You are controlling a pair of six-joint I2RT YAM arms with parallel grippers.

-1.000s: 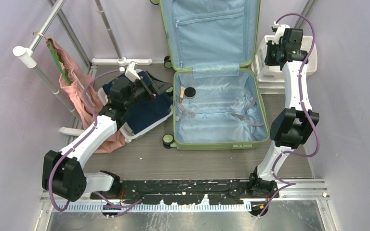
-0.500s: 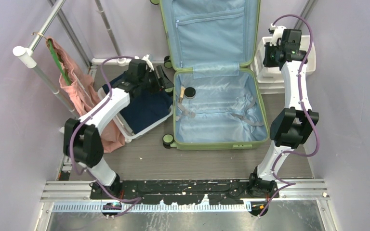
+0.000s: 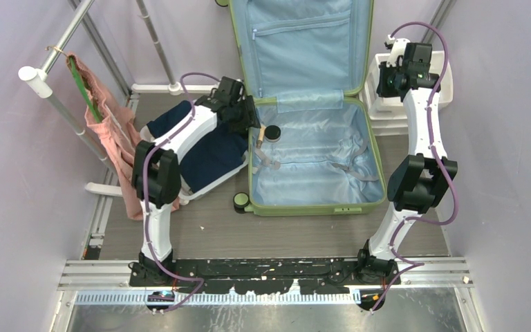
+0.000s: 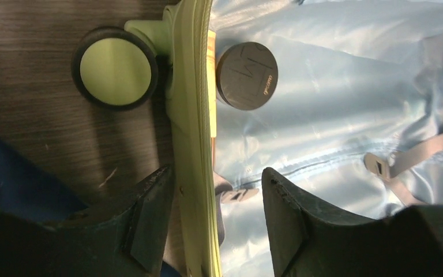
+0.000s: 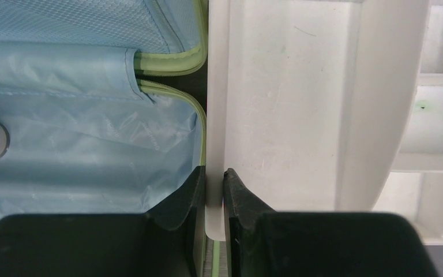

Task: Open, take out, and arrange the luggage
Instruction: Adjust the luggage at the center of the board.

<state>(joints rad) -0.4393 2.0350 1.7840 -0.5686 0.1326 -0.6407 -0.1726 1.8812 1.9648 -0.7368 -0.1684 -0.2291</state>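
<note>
The light-green luggage (image 3: pixel 249 173) lies open on the floor, its pale blue lined lid (image 3: pixel 301 41) standing against the back wall. A small round dark jar (image 3: pixel 272 133) and loose grey straps (image 3: pixel 349 168) lie in the base. My left gripper (image 3: pixel 247 119) hangs over the base's left rim near the back corner. In the left wrist view it (image 4: pixel 216 202) is open and straddles the green rim (image 4: pixel 193 144), with the wheel (image 4: pixel 114 69) and the jar (image 4: pixel 247 75) ahead. My right gripper (image 5: pixel 214 190) is shut on the thin edge of the white drawer unit (image 5: pixel 282 104).
A white basket (image 3: pixel 187 195) holding dark blue clothes (image 3: pixel 207 155) stands just left of the luggage. A pink garment (image 3: pixel 114 138) hangs on the metal rack (image 3: pixel 55 90) at far left. The white drawer unit (image 3: pixel 387 111) stands right of the lid by the wall.
My left arm has swung right, from above the basket of blue clothes to the luggage's left rim, and its jaws have narrowed. The right arm has hardly moved.
</note>
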